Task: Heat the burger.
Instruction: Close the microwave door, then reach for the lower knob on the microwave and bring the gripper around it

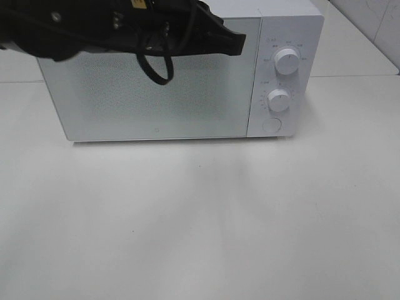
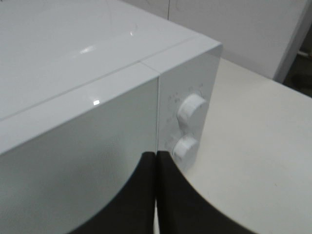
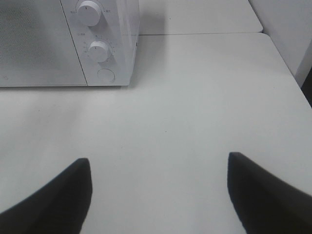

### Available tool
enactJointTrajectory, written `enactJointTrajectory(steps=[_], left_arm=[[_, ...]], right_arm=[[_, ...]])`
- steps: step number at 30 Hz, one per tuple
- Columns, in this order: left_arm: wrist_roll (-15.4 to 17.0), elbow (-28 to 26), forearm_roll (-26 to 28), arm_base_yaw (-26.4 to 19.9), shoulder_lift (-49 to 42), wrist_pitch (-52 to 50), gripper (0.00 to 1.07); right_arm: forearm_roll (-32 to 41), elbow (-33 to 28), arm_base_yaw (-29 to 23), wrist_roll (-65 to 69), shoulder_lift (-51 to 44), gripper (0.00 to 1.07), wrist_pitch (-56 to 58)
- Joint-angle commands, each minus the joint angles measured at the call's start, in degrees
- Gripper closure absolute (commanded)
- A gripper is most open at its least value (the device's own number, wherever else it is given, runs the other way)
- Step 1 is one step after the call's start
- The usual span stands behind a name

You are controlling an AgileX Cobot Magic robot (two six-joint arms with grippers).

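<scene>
- Over the near white surface (image 3: 195, 97), the black right hand (image 3: 158, 158) hovers spread wide and empty, well apart from the oven.
- Behind it stands the boxy white microwave oven (image 1: 156, 94), door closed, with two round white dials (image 1: 286, 60) on its right panel.
- By the door's upper right edge, the black left hand (image 2: 156, 155) is pressed together and empty. The dials lie just to its right, so this arm is the nearer one.
- No burger shows in any view; it may be behind the frosted door.

White microwave (image 1: 275, 25); door (image 1: 125, 100) pale grey, fine dotted mesh. White knobs (image 1: 286, 60). Off-white plain surface (image 1: 200, 219). Black: left pincer (image 2: 156, 156), right pincer (image 3: 158, 157), cable (image 1: 156, 80).
</scene>
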State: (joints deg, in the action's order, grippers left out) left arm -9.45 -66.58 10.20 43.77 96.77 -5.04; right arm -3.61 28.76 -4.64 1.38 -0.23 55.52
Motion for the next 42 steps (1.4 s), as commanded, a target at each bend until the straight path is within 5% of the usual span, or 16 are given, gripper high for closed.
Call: enactJointTrajectory(steps=[1, 5, 11, 13, 14, 15, 16, 17, 18, 23, 28, 31, 33, 36, 42], left_arm=[[0.6, -0.4, -0.1, 0.2, -6.3, 16.9, 1.07], [2.1, -0.4, -0.1, 0.2, -10.0, 27.4, 1.06], [7.1, -0.3, -1.0, -0.9, -15.4, 45.7, 0.78], [11.3, -0.3, -3.3, -3.3, -16.8, 51.2, 0.51], [11.3, -0.3, -3.3, -3.3, -16.8, 51.2, 0.51], [14.4, -0.3, -6.9, -4.5, -17.4, 54.8, 0.27], [14.4, -0.3, -6.9, -4.5, -17.4, 54.8, 0.27], [14.7, -0.3, -12.2, -4.6, -18.0, 58.2, 0.08], [14.8, -0.3, -14.3, -4.6, -18.2, 60.0, 0.04], [14.7, -0.3, -17.5, -4.9, -18.9, 65.6, 0.05], [14.4, -0.2, -14.6, -9.5, -20.7, 66.2, 0.05], [12.9, -0.2, -12.7, -14.5, -22.3, 68.2, 0.05], [10.7, 0.1, -12.8, -23.5, -23.4, 70.2, 0.05], [10.6, 0.7, -12.8, -30.0, -23.5, 70.1, 0.05], [10.6, 4.4, -12.5, -35.5, -24.0, 70.1, 0.05]], right_arm=[[0.1, -0.4, 0.1, -0.5, -1.5, 0.31, -0.5], [0.1, -0.4, 0.1, -0.5, -1.5, 0.31, -0.5], [0.1, -0.4, 0.1, -0.5, -1.5, 0.31, -0.5], [0.1, -0.4, 0.1, -0.5, -1.5, 0.31, -0.5], [0.1, -0.4, 0.1, -0.5, -1.5, 0.31, -0.5], [0.1, -0.4, 0.1, -0.5, -1.5, 0.31, -0.5], [0.1, -0.4, 0.1, -0.5, -1.5, 0.31, -0.5], [0.1, -0.4, 0.1, -0.5, -1.5, 0.31, -0.5], [0.1, -0.4, 0.1, -0.5, -1.5, 0.31, -0.5], [0.1, -0.4, 0.1, -0.5, -1.5, 0.31, -0.5], [0.1, -0.4, 0.1, -0.5, -1.5, 0.31, -0.5], [0.1, -0.4, 0.1, -0.5, -1.5, 0.31, -0.5], [0.1, -0.4, 0.1, -0.5, -1.5, 0.31, -0.5], [0.1, -0.4, 0.1, -0.5, -1.5, 0.31, -0.5], [0.1, -0.4, 0.1, -0.5, -1.5, 0.31, -0.5]])
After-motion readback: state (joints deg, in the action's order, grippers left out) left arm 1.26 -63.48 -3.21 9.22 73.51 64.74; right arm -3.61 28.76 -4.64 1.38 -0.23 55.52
